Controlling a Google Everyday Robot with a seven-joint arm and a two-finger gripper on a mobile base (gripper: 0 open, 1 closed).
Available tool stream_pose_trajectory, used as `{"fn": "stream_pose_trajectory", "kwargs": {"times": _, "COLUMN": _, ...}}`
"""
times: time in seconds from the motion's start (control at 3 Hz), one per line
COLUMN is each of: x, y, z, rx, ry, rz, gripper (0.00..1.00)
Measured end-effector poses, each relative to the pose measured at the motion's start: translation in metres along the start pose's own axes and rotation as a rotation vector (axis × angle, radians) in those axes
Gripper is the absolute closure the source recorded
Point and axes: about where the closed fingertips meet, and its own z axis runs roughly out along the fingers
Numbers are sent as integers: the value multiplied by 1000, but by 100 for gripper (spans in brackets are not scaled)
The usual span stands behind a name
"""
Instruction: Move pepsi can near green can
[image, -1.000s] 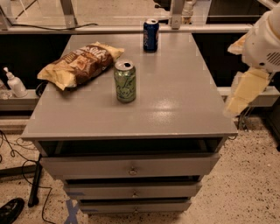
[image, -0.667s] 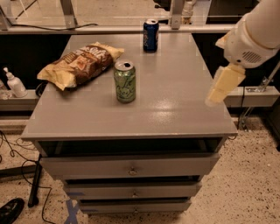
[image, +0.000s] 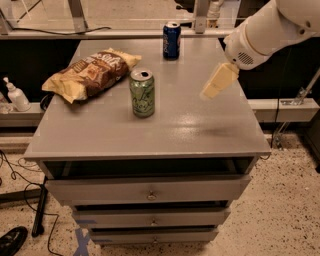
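The dark blue pepsi can stands upright near the far edge of the grey table, right of centre. The light green can stands upright in the middle of the table, well in front of and slightly left of the pepsi can. My gripper hangs above the right part of the table, to the right of both cans and touching neither. It shows as a pale yellowish tip at the end of the white arm, which reaches in from the upper right.
A brown and yellow chip bag lies on the table's left part, close to the green can. Drawers are below the tabletop. A white bottle stands on a ledge at the left. A rail and posts run behind the table.
My arm and gripper have moved left and farther in over the table, from beyond its right edge to above its right side. The cans and bag have not moved.
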Motion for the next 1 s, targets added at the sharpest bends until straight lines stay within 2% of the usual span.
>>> {"fn": "stream_pose_trajectory", "kwargs": {"times": 0.33, "x": 0, "y": 0, "z": -1, "rx": 0, "ry": 2, "rz": -2, "gripper": 0}}
{"fn": "stream_pose_trajectory", "kwargs": {"times": 0.67, "x": -4, "y": -2, "z": -1, "rx": -1, "ry": -49, "rz": 16, "gripper": 0}}
{"fn": "stream_pose_trajectory", "kwargs": {"times": 1.0, "x": -24, "y": -15, "z": 21, "rx": 15, "ry": -150, "rz": 55, "gripper": 0}}
